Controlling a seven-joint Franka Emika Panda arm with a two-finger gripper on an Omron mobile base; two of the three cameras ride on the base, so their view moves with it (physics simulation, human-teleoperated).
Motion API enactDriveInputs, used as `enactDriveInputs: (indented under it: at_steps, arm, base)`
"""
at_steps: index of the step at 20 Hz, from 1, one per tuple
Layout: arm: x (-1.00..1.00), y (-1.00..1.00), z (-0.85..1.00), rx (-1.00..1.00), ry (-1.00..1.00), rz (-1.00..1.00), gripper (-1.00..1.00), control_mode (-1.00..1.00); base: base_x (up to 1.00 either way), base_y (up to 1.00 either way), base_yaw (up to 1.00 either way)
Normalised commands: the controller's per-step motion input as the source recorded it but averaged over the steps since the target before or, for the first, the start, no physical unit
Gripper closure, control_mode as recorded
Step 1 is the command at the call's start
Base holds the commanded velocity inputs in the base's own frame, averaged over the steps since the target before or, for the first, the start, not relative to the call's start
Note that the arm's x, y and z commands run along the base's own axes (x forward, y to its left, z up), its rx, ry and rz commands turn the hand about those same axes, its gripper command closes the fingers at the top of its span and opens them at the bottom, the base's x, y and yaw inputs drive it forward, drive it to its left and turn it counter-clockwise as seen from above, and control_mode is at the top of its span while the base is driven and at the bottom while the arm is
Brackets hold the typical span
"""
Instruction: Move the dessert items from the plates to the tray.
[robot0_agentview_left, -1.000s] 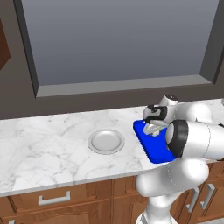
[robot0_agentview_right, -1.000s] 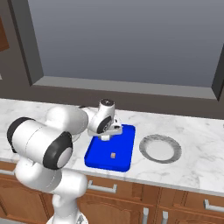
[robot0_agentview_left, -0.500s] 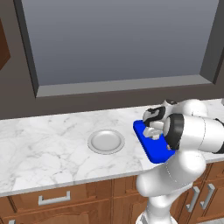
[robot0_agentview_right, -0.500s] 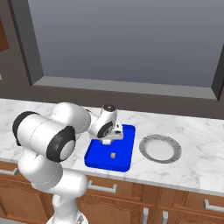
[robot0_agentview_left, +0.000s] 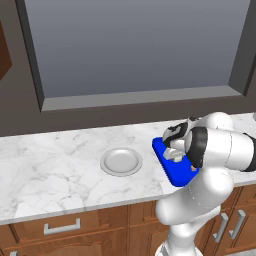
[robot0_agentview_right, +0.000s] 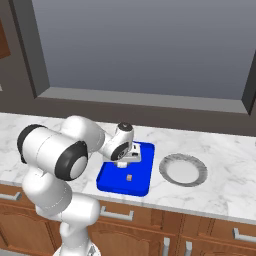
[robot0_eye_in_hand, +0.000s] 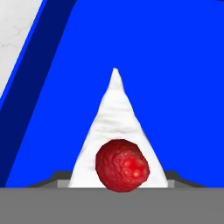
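Observation:
My gripper (robot0_eye_in_hand: 116, 178) is shut on the whitish dessert item (robot0_eye_in_hand: 114, 114), a white wedge with a red berry on top, low over the blue tray (robot0_eye_in_hand: 175, 65). From the right base view the gripper (robot0_agentview_right: 125, 161) hangs over the tray's (robot0_agentview_right: 111, 183) far half. The tan-brown dessert item (robot0_agentview_right: 129, 177) lies on the tray just in front of it. One silvery plate (robot0_agentview_right: 183, 169) sits bare to the tray's right. In the left base view the gripper (robot0_agentview_left: 175, 154) is over the tray (robot0_agentview_left: 172, 175), and another bare plate (robot0_agentview_left: 121, 161) lies to the left.
The marble counter (robot0_agentview_left: 50, 170) runs along under a large dark window frame (robot0_agentview_left: 135, 97). Wooden cabinet drawers with metal handles (robot0_agentview_left: 61, 227) sit below the counter's front edge. My own white arm (robot0_agentview_left: 225, 150) bulks over the tray's right side.
The hand has sunk a little toward the tray with the white wedge in it, and the elbow has swung. Plates, tray and tan morsel have stayed put.

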Motion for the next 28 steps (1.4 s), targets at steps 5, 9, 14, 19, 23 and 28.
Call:
enactDriveInputs:
  at_steps: [5, 9, 14, 19, 23, 28]
  arm:
    - [0.00, 0.00, 0.00, 0.00, 0.00, 0.00, -1.00, -1.00]
    - [0.00, 0.00, 0.00, 0.00, 0.00, 0.00, -1.00, -1.00]
    - [0.00, 0.00, 0.00, 0.00, 0.00, 0.00, -1.00, -1.00]
    - [0.00, 0.00, 0.25, 0.00, 0.00, 0.00, -1.00, -1.00]
    - [0.00, 0.00, 0.50, 0.00, 0.00, 0.00, -1.00, -1.00]
    - [-0.20, 0.00, 0.57, 0.00, 0.00, -0.01, -1.00, -1.00]
  base:
    - [0.00, 0.00, 0.00]
    - [0.00, 0.00, 0.00]
    - [0.00, 0.00, 0.00]
    - [0.00, 0.00, 0.00]
    - [0.00, 0.00, 0.00]
    - [0.00, 0.00, 0.00]
